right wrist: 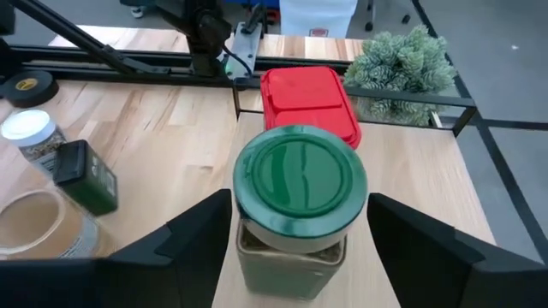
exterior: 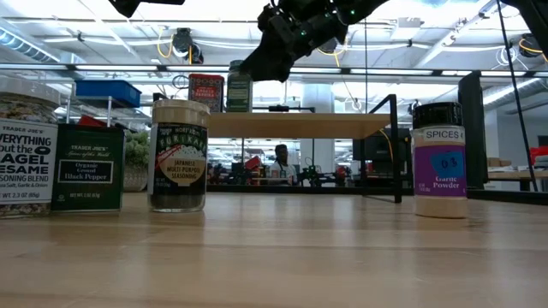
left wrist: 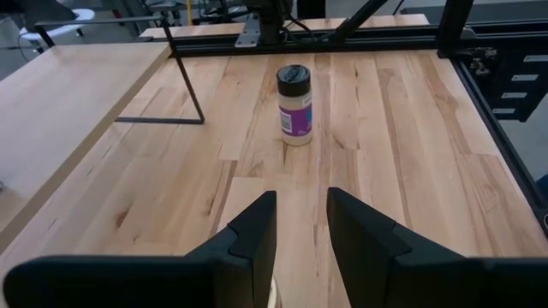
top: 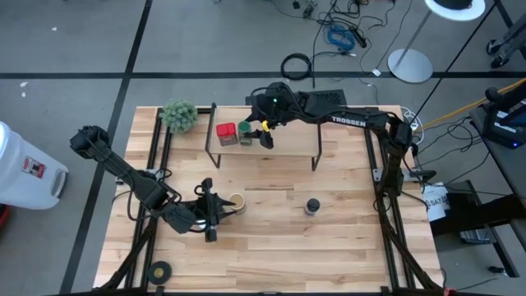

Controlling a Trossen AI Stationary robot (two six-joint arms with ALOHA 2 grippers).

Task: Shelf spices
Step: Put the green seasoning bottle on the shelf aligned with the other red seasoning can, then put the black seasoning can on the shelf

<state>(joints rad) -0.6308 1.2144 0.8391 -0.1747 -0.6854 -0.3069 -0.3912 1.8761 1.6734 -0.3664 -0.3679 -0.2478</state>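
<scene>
The green-lidded jar [right wrist: 300,210] is seen upright on the shelf [top: 288,144], just beside the red tin [right wrist: 308,98], which sits on the same top board. The right claw [right wrist: 300,282] is positioned around the jar: its two fingers [right wrist: 184,235] stand spread on either side of the jar body, each with a visible gap to the glass, so nothing is gripped. In the high view that claw [top: 265,130] is found over the shelf's left half, next to the red tin [top: 226,133].

On the bench [top: 345,247], the garlic powder jar [top: 313,205] with the dark lid stands alone, well apart from the shelf, to the right of centre. The same jar [left wrist: 294,104] is seen ahead of the left claw [left wrist: 301,224]. That claw's fingers [left wrist: 253,227] are held only a little apart with nothing seen between them. In the high view the left claw [top: 212,215] is raised over the bench's left side, near the tan-lidded jar [top: 236,203].

In the low view, three more spices are lined up on the bench's left side: a bagel seasoning jar [exterior: 26,150], a dark square pepper tin [exterior: 86,168] touching it, and the tan-lidded seasoning jar [exterior: 178,156] just beside.

A fuzzy green plant ball [top: 178,114] sits at the shelf's left end. A black tape roll [top: 159,270] lies at the bench's front left.
</scene>
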